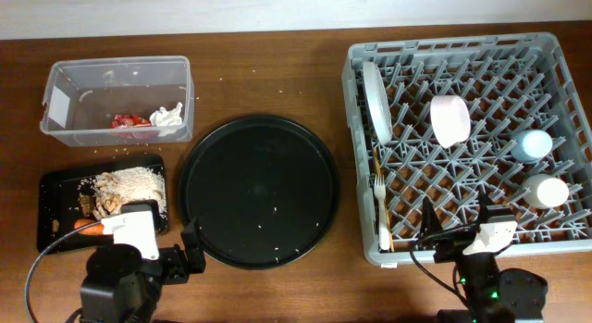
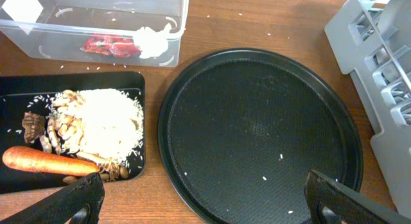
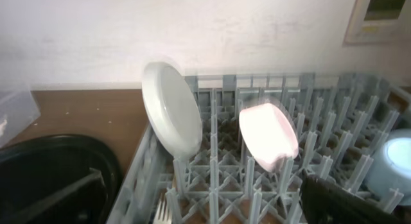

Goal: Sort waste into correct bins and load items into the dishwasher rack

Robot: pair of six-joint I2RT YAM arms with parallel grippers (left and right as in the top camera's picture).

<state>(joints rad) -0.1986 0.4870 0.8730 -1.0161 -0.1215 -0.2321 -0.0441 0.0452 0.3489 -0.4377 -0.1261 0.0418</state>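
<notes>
1. While the left end effector (image 2: 202,193) hangs over the near-left rim of the large round black tray (image 1: 259,189), its fingers are spread wide with nothing between them
2. The right end effector (image 3: 199,192) sits to the near right of that round tray, at the near wall of the dishwasher rack (image 1: 356,73), and it too is spread apart and empty
3. The clear tub (image 1: 102,92) stands on the tabletop (image 1: 277,82) to the far left of the round tray; the red wrapper (image 1: 129,121) and the crumpled white tissue (image 1: 168,118) lie inside it, touching each other
4. The shallow black rectangular tray (image 1: 55,189) lies just left of the round tray, holding the beige food scraps (image 1: 134,186), the orange carrot (image 2: 48,161) along its near side, and the small brown lump (image 2: 32,126) at the side farthest from the round tray
5. The round tray carries only a few scattered grains
6. The rack stands right of the round tray
7. The pale grey plate-bowl (image 1: 375,101) stands on edge in the rack, on the side nearest the round tray
8. The pink bowl (image 1: 450,119) is tilted on the pegs farther from the round tray than the plate-bowl
9. The light-blue cup (image 1: 534,144) and the white cup (image 1: 546,191) are on the side farthest from the round tray
10. The white fork (image 1: 381,212) and the wooden chopstick (image 1: 388,226) lie side by side in the rack corner closest to the round tray's near-right rim
</notes>
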